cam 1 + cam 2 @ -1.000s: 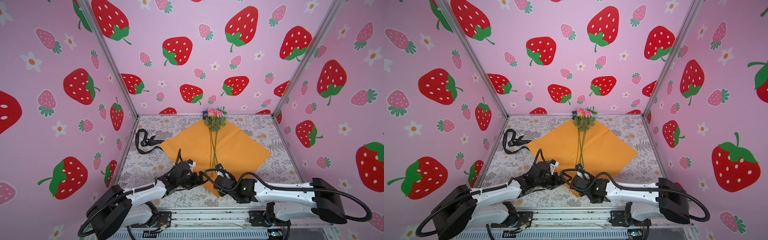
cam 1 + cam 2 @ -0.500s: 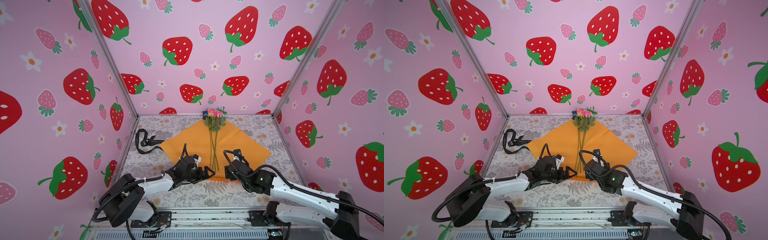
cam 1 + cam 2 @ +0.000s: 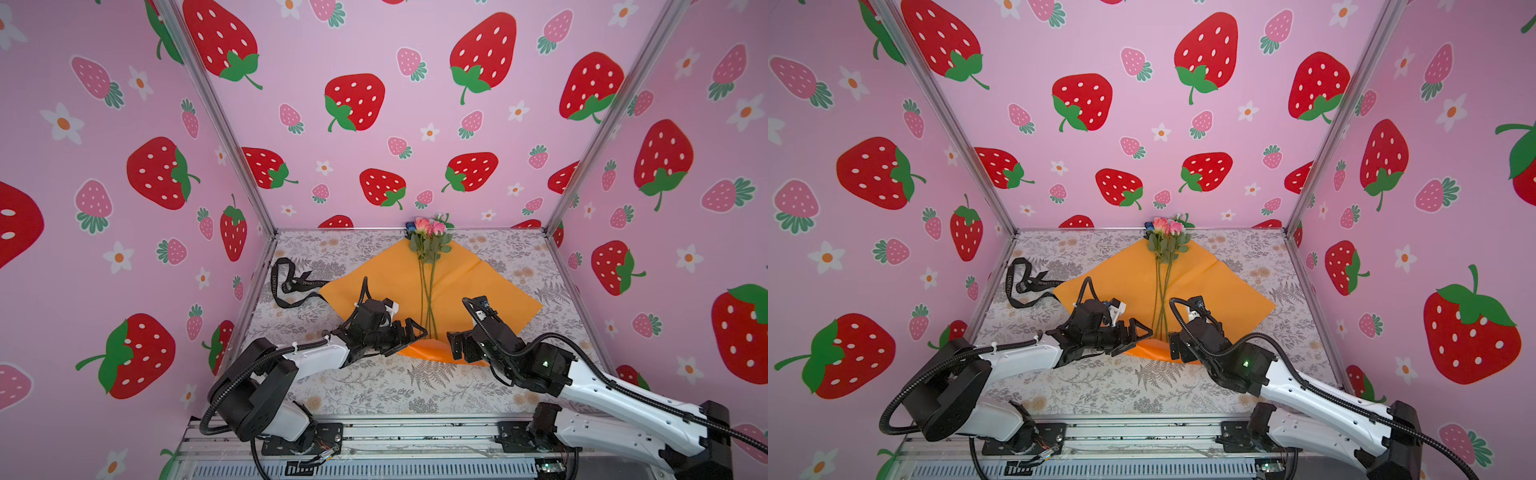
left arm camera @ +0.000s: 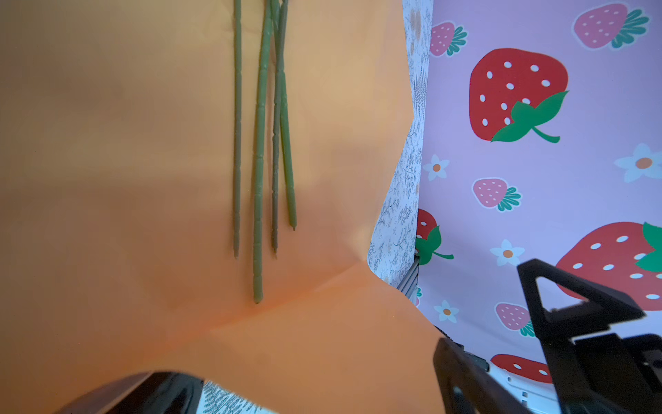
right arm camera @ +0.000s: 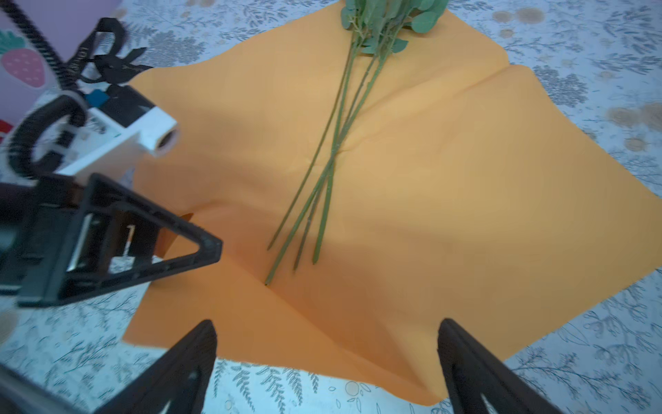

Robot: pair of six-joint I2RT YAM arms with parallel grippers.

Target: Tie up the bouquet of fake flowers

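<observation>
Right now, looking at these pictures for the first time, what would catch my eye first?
The strawberry-print walls shout loudest, enclosing the table on three sides. At the middle lies the bouquet of fake flowers, blooms toward the back wall, on an orange paper sheet; a black ribbon lies at the paper's left.

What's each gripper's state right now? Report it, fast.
Left gripper: open, holding nothing.
Right gripper: open, holding nothing.
</observation>
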